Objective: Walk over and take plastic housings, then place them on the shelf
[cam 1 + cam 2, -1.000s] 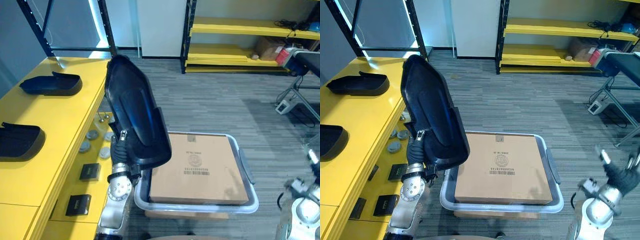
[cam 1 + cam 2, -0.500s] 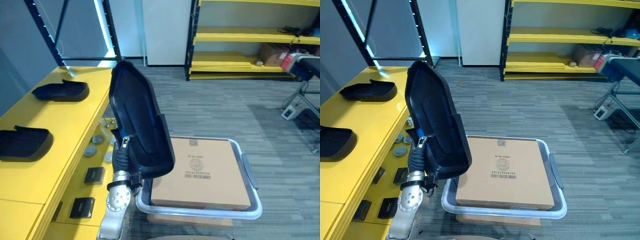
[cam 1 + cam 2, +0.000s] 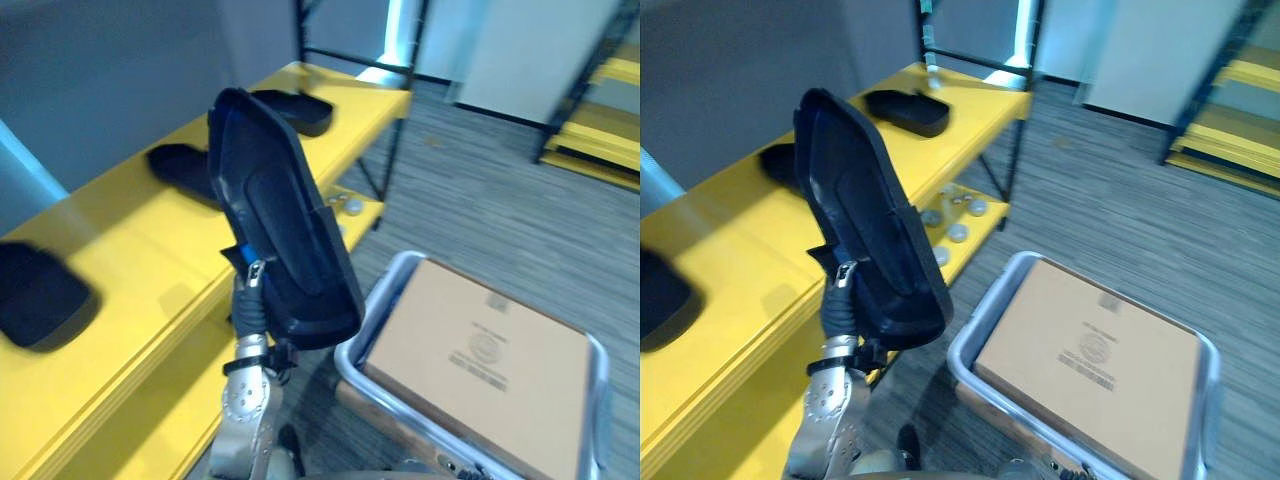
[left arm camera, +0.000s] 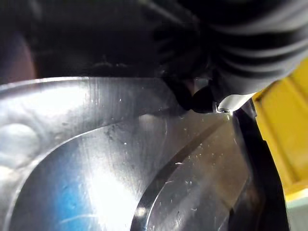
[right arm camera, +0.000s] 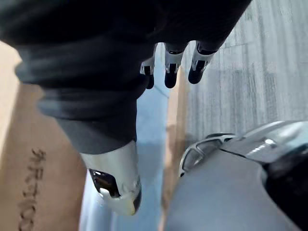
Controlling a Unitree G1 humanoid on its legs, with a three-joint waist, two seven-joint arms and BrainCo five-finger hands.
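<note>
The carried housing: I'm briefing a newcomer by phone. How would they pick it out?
Find the long yellow shelf on the left, with the grey bin holding a cardboard box beside it. Between them the left hand bears a black plastic housing. Unlike the other housings lying flat on the shelf, it stands upright in the air.

A brown cardboard box lies flat in a grey plastic crate, reaching almost to its rim on every side. The crate stands on another cardboard box above the grey striped carpet. Small round silver parts cluster beyond its far-left corner.
</note>
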